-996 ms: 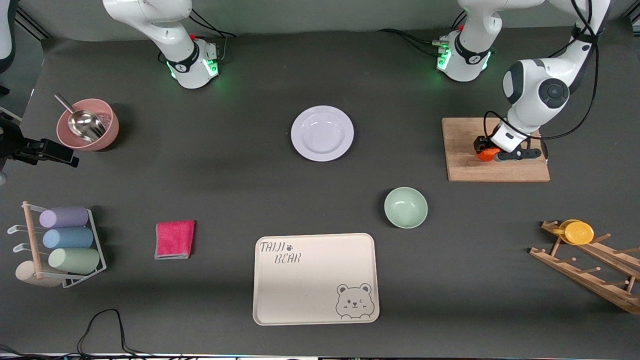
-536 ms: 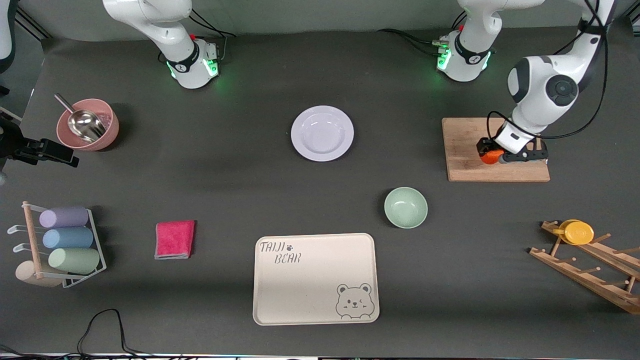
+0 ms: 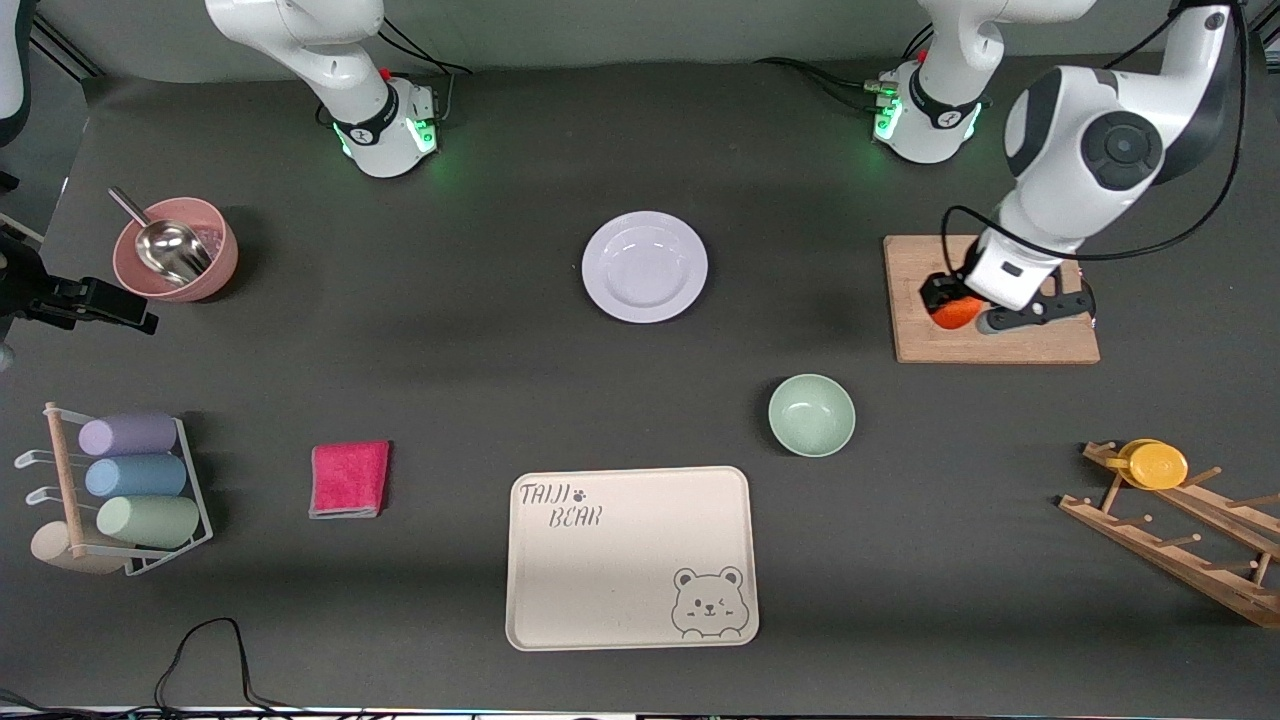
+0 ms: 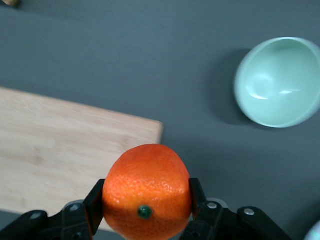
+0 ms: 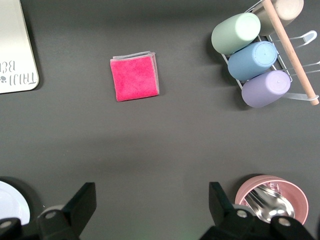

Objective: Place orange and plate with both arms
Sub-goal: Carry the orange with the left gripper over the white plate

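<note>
Fingers of our left gripper [image 4: 146, 212] squeezed the orange [image 4: 147, 191] over the wooden board [image 3: 995, 340] | plate [image 3: 645, 266] lay mid-table, nearer the left gripper | right gripper [image 5: 150, 207] waited, spread wide.

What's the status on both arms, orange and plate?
Left end effector shut on orange, over cutting board. Right end effector open, arm waiting high. Plate bare, untouched. Green bowl nearest other thing; nothing blocking.
</note>
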